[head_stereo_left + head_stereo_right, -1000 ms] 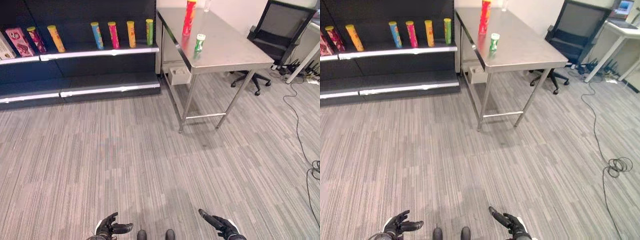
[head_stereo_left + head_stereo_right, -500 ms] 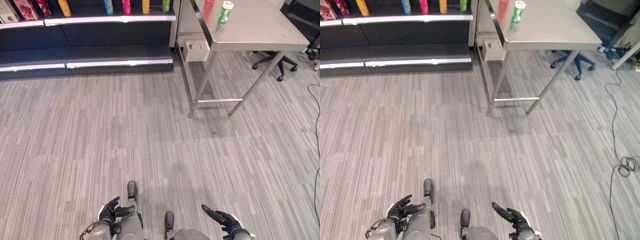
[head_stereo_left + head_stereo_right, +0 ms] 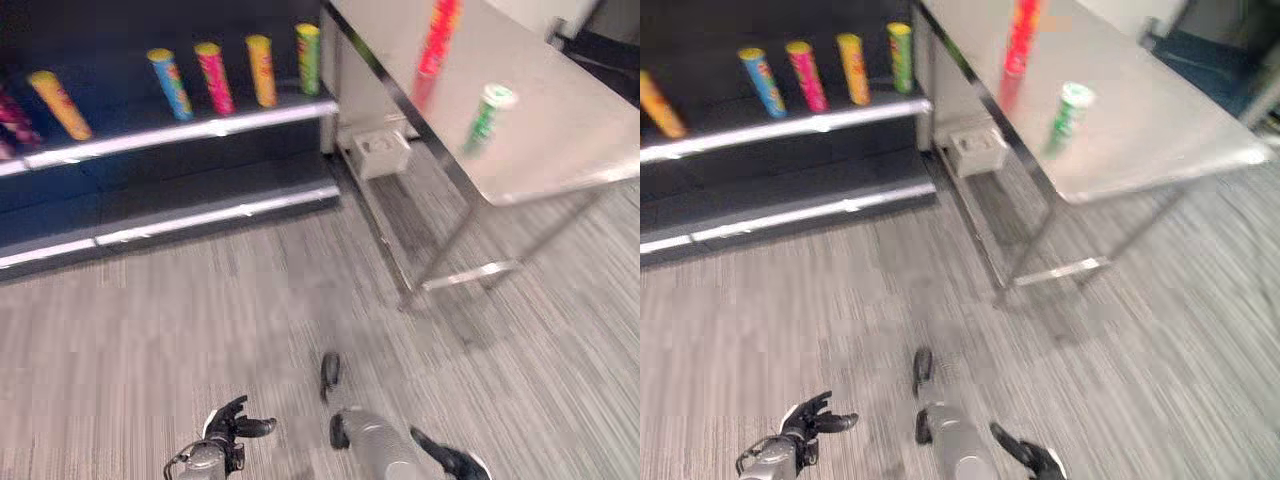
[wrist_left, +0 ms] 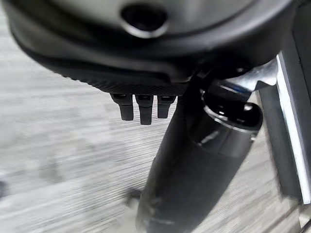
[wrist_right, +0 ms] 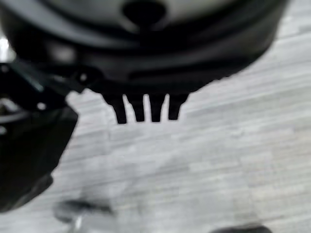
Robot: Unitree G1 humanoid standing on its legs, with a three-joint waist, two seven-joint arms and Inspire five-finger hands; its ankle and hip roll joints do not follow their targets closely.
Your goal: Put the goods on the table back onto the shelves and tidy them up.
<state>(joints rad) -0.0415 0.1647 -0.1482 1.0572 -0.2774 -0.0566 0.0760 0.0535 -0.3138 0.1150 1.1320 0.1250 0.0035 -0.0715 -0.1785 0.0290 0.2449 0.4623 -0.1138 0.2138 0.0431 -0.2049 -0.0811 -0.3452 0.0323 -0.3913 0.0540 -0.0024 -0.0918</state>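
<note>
Goods on the table (image 3: 590, 120): two items. A tall red can (image 3: 438, 40) stands upright near the table's left edge, toward the far end. A shorter green can (image 3: 483, 115) with a white lid stands upright closer to the near edge, also by the left edge, apart from the red can. Neither item is touched by a hand.

Table: metal top on thin metal legs, standing on a grey striped floor (image 3: 150, 340). Its left side is close beside the end of the shelves (image 3: 180, 135).

Shelves: dark unit with pale front strips. On the upper board, a row of upright cans, left to right: orange can (image 3: 58, 103), blue can (image 3: 168, 83), pink can (image 3: 213, 77), yellow can (image 3: 260, 70), green-yellow can (image 3: 308, 58). They are spaced apart, none touching. The board below (image 3: 190, 195) shows no goods that I can make out. A small white box (image 3: 378, 153) sits on the floor under the table near the shelf end.

Hands: left hand (image 3: 232, 428) is low over the floor, well apart from table and shelves; fingers (image 4: 140, 108) loosely spread, holding nothing. Right hand (image 3: 450, 461) is at the lower edge, over the floor; fingers (image 5: 146, 108) straight and side by side, holding nothing.
</note>
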